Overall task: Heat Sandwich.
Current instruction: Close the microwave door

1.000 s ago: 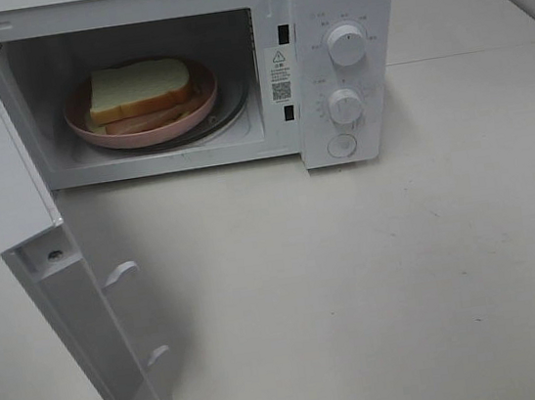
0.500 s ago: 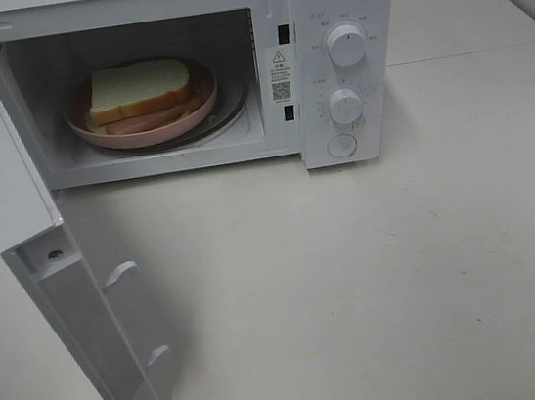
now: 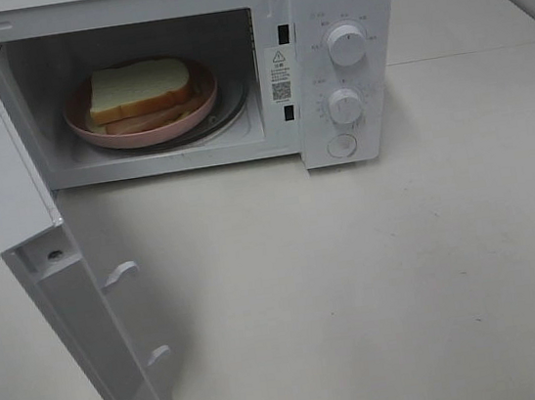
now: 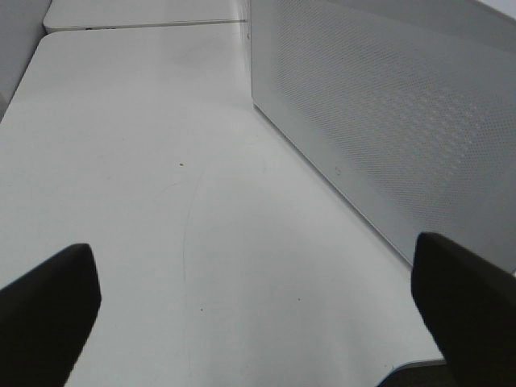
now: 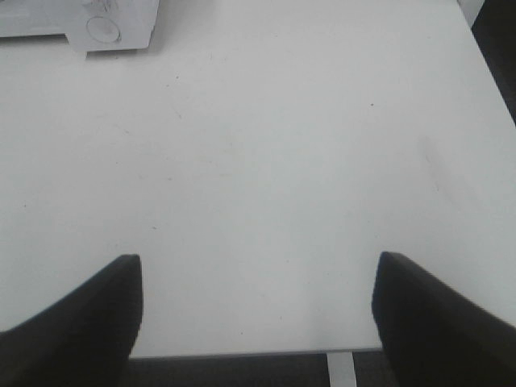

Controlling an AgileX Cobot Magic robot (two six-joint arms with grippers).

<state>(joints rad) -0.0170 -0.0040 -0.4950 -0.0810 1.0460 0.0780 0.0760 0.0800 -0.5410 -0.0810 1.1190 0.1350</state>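
The sandwich (image 3: 140,90), pale yellow bread over a reddish strip, lies on a round pink plate (image 3: 179,125) inside the white microwave (image 3: 337,13), whose door (image 3: 57,287) hangs wide open at the left. Neither arm shows in the high view. My left gripper (image 4: 254,302) is open over bare table, beside the door's perforated outer face (image 4: 387,121). In the right wrist view my right gripper (image 5: 256,310) is open above the table near its front edge, nothing between its fingers, with the microwave's lower front corner (image 5: 105,28) far ahead.
Two dials (image 3: 346,44) and a round button (image 3: 342,146) sit on the microwave's control panel. The white table (image 3: 377,284) stretches in front of the oven; its front edge (image 5: 242,352) lies just under the right gripper. A seam (image 4: 145,26) divides the tables behind.
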